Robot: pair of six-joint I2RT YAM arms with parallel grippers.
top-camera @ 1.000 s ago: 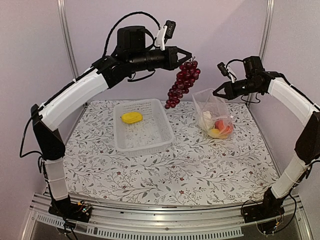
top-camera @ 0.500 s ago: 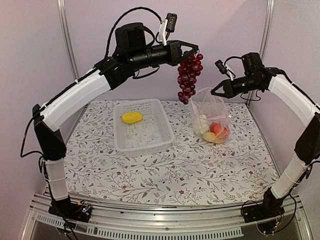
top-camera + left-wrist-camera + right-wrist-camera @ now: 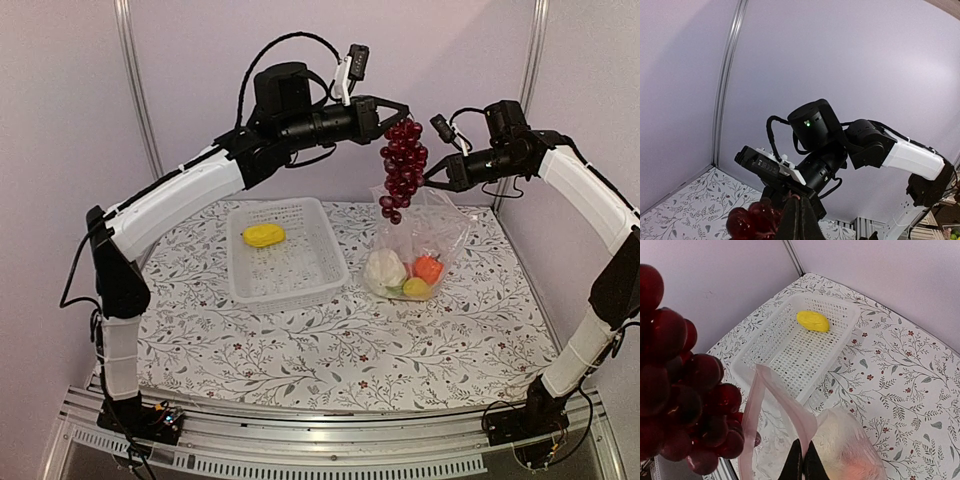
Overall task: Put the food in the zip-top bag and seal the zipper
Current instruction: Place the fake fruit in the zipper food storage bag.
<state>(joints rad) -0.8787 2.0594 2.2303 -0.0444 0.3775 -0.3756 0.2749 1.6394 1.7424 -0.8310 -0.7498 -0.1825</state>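
- The left jaws, upper centre of the top view, are pressed together on the stem of the dark red grapes (image 3: 402, 170). The bunch hangs straight down beneath them.
- In the left wrist view the two dark jaws meet at the bottom edge, with glossy red berries just to their left.
- The lowest grapes overlap the upper left edge of the zip-top bag (image 3: 425, 235) in the top view. I cannot tell whether they are inside the mouth or just in front of it.
- The right jaws, right of the grapes in the top view, are closed on the bag's upper edge and hold it up. The bag sags down from them to the tabletop (image 3: 400, 350).
- In the right wrist view the jaws meet at the bottom centre, pinching the pale zipper (image 3: 790, 402). That strip curves up and to the left from them, a second band runs down at its left, and the mouth gapes between the two.
- The grapes fill the left side of that view, just beside the open mouth.
- In the bag's lower end lie a white cauliflower (image 3: 384, 268), an orange-red piece (image 3: 428, 268) and a yellow-green piece (image 3: 416, 289), bunched together.
- A white slotted basket (image 3: 290, 297) sits left of the bag, centre of the top view, apart from it.
- A yellow lemon-shaped toy (image 3: 263, 235) lies in the basket's far left part, well apart from both jaws.
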